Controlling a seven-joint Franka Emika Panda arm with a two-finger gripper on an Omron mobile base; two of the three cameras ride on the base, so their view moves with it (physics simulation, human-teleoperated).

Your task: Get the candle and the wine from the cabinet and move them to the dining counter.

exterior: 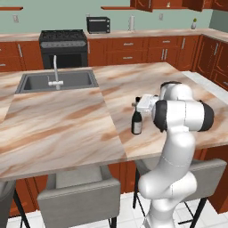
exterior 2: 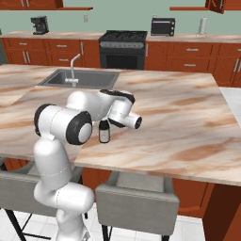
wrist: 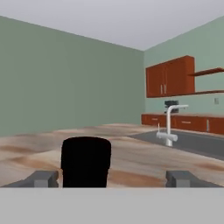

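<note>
The wine [exterior: 136, 123] is a dark bottle with a pale label, standing upright on the dining counter [exterior: 67, 120] near its front edge. From the right base view, the wine [exterior 2: 104, 133] sits just in front of my white hand. My gripper [exterior: 137, 103] is at the bottle's neck. In the hand view my gripper [wrist: 113, 178] is open, its fingertips [wrist: 43, 178] wide apart. The black cap [wrist: 85, 161] stands between them, nearer the left one and clear of both. Part of the cabinet [exterior: 144, 4] shows at the top edge. The candle shows inside it.
A sink [exterior: 58, 81] with a white faucet [exterior: 55, 73] is set into the island behind the bottle. Grey stools [exterior: 78, 196] stand under the overhang. On the far wall counter are a stove [exterior: 63, 44], a toaster oven [exterior: 98, 25] and a paper-towel roll [exterior: 131, 22].
</note>
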